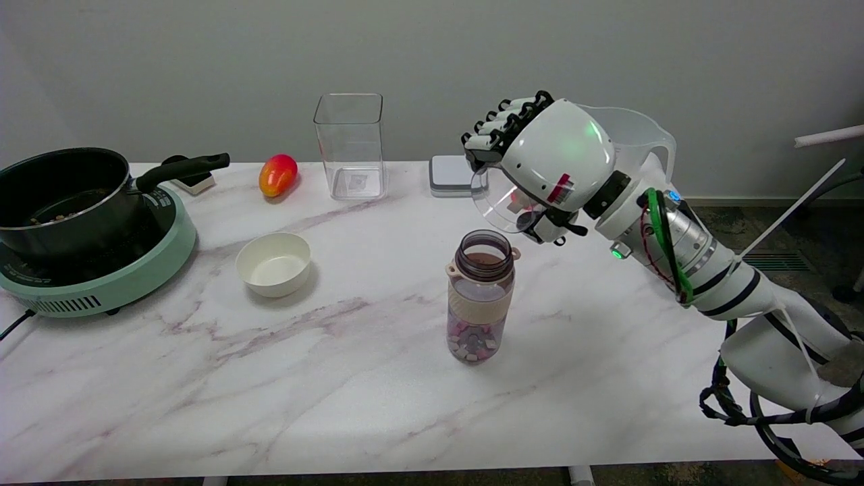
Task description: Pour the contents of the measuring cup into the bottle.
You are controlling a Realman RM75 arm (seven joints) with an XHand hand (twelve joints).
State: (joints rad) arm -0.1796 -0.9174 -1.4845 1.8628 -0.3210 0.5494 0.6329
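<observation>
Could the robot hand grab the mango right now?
Probably not. The robot hand is already holding the measuring cup, tipped above the bottle. The mango lies far off across the table, past the clear box, so the hand would need emptying first.

right hand raised, fingers curled closed

bare tabletop surrounds bottle; bowl well apart.

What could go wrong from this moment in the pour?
The tipped measuring cup in the right hand has its rim up and to the right of the bottle mouth, which is narrow; pieces may fall onto the table. Lowering the hand might also knock the upright bottle over.
</observation>
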